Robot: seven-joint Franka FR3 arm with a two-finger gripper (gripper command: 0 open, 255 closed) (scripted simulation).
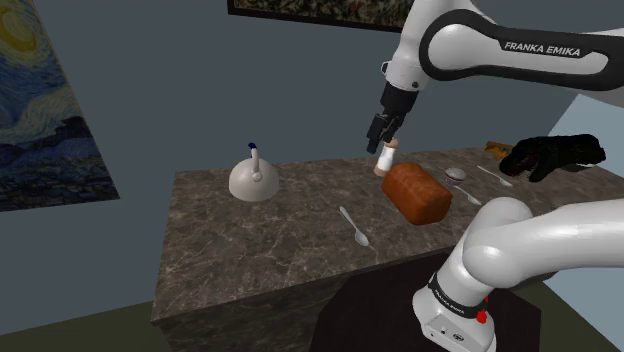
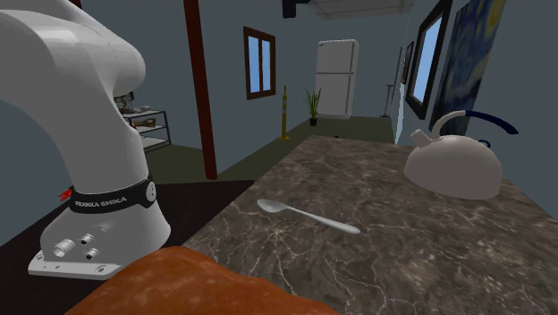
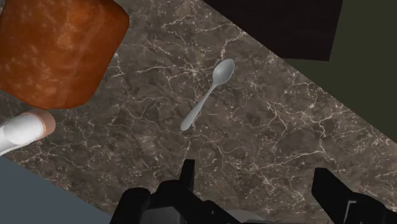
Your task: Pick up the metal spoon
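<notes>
The gripper (image 1: pixel 378 140) hangs high over the bread loaf's (image 1: pixel 415 191) far end, beside a cork-topped bottle (image 1: pixel 387 160), likely so the wrist camera can take in the target. Its jaws stand wide apart, gripping nothing. The silvery spoon (image 3: pixel 207 95) lies flat on the marble counter (image 1: pixel 250 250), near the loaf but clear of it, on the loaf's kettle (image 1: pixel 253 178) side. That leaves bare stone around it, which should allow a straight descent.
</notes>
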